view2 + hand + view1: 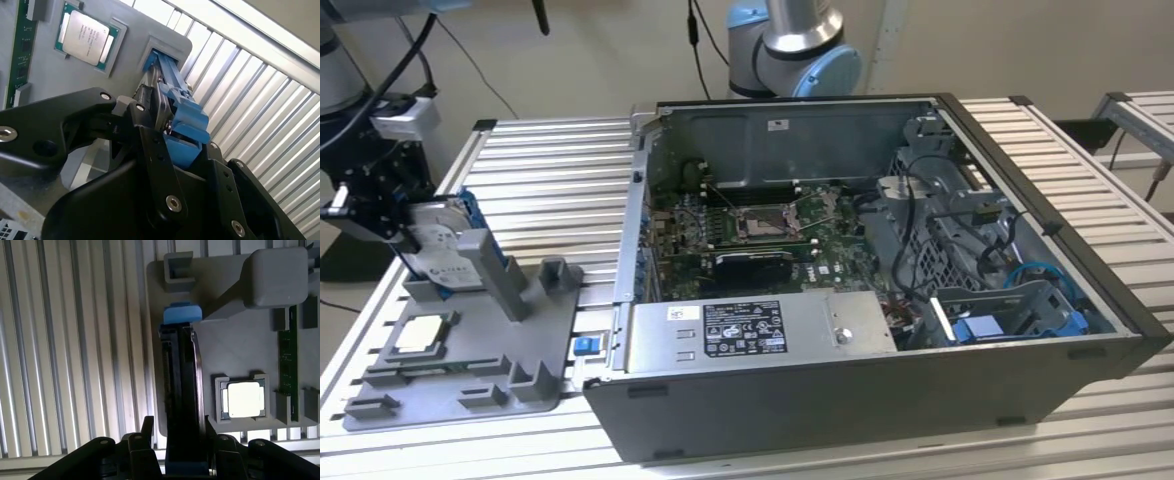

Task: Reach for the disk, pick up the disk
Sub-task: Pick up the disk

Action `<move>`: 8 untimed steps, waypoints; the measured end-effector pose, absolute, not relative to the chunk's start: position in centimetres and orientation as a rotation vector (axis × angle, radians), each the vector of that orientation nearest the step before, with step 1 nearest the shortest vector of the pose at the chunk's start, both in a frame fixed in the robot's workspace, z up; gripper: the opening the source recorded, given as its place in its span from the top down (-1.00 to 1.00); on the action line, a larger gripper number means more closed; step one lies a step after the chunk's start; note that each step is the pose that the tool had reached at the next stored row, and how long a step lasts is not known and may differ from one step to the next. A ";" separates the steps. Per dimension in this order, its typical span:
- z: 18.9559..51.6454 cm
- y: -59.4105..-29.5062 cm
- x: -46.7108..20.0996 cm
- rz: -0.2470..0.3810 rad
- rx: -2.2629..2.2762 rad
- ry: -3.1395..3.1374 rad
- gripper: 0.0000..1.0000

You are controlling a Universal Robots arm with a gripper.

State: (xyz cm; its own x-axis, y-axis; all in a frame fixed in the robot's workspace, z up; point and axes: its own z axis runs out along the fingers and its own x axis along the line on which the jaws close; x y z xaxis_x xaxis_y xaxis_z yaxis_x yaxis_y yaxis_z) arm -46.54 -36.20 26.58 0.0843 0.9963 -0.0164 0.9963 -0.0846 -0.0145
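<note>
Releasing the upright disk [182,365] — gripper [178,423] over grey fixture [235,350].

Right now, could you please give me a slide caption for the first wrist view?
The gripper at the upright disk in its grey fixture, processor chip seated alongside.

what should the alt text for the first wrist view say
The disk, on edge with its blue bracket, stands in a grey fixture, with the gripper at its near end. A processor chip lies in the fixture beside it, on a slatted metal table.
</note>
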 end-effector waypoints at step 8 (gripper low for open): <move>26.6 -36.2 -45.9 -0.034 2.287 2.153 -1.00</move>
State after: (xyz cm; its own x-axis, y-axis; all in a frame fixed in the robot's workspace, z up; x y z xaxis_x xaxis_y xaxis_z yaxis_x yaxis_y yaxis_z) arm -45.87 -36.20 26.58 0.0601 0.9981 -0.0162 0.9981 -0.0603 -0.0145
